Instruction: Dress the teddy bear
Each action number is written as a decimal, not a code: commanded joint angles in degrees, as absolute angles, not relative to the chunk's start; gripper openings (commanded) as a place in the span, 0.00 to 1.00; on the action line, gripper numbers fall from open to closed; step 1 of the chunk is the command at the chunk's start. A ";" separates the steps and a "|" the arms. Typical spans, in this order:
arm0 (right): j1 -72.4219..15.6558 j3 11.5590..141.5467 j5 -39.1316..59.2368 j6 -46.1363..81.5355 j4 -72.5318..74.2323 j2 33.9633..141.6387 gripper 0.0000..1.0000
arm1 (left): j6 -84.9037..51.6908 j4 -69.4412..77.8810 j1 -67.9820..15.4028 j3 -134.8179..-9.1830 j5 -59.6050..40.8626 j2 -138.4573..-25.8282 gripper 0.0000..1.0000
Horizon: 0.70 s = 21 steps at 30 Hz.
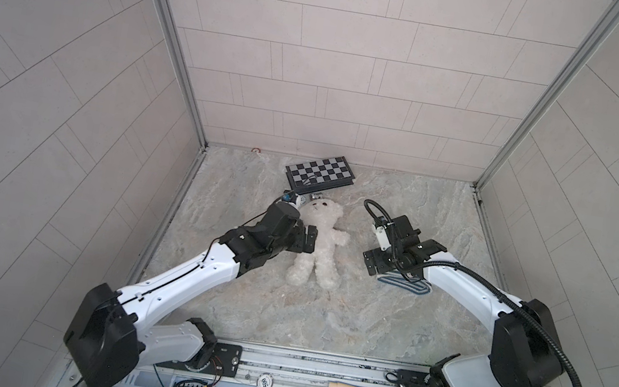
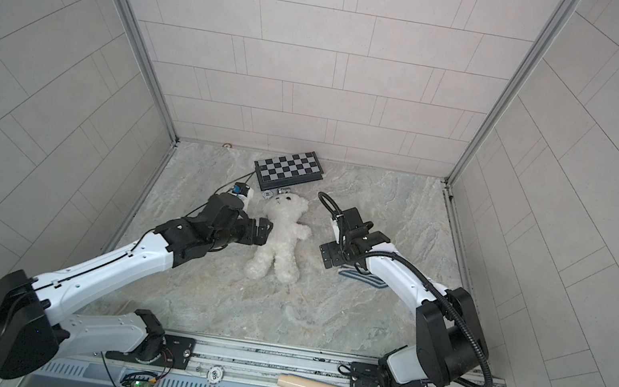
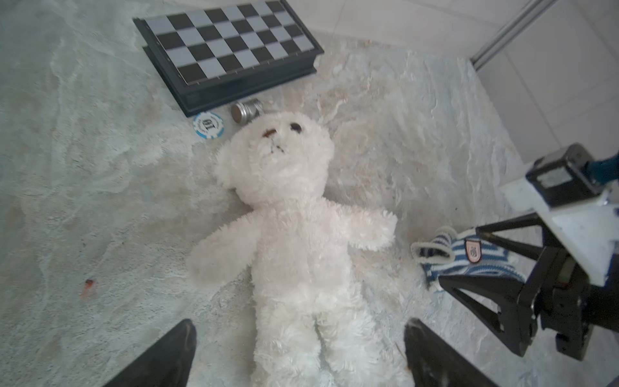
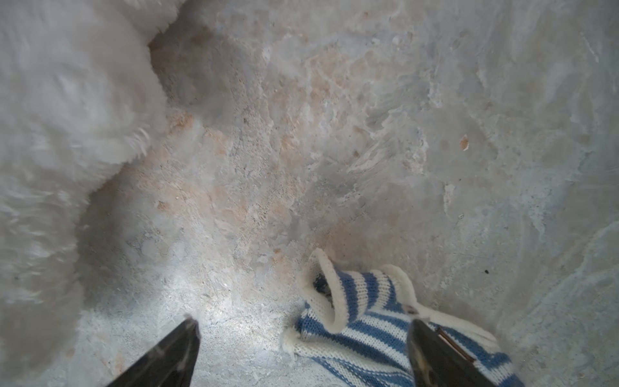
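Teddy bear (image 1: 319, 242) (image 2: 282, 236) (image 3: 294, 234) lies flat on its back mid-table, head twd back wall, feet twd near rail. Chessboard (image 1: 319, 173) (image 3: 227, 47) sits at back edge; poker chip (image 3: 208, 125) & small metal tin (image 3: 246, 110) lie between board and head. At teddy bear's side, left gripper (image 1: 306, 240) (image 3: 299, 335) has jaws spread wide, nothing held; wrist view shows its fingers framing the legs. Over striped shirt (image 4: 361, 321) (image 3: 469, 258) (image 1: 406, 286), right gripper (image 4: 303, 326) (image 1: 372, 261) also gapes, not clamped; one finger overlaps the knit, contact can't be told. Shirt is near bear's outstretched arm, not touching. Bare marble table (image 1: 321, 322) runs from feet to rail.
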<state>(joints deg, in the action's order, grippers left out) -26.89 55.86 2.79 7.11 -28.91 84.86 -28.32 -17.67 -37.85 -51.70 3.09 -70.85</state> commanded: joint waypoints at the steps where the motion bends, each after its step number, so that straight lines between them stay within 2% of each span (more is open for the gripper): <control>1: -27.16 56.61 2.60 7.51 -33.87 85.39 0.97 | -26.13 -20.81 -39.64 -54.80 5.94 -76.12 1.00; 13: -25.49 50.70 3.15 13.42 -28.01 83.28 0.97 | -25.47 -20.48 -44.42 -60.12 6.91 -94.21 0.98; 21: -25.49 49.22 3.31 15.47 -26.16 80.29 0.96 | -25.94 -21.53 -47.34 -55.99 6.80 -95.20 0.85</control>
<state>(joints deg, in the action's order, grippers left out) -25.54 50.09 4.08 13.58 -27.03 82.96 -26.50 -19.05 -46.33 -57.95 6.55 -95.39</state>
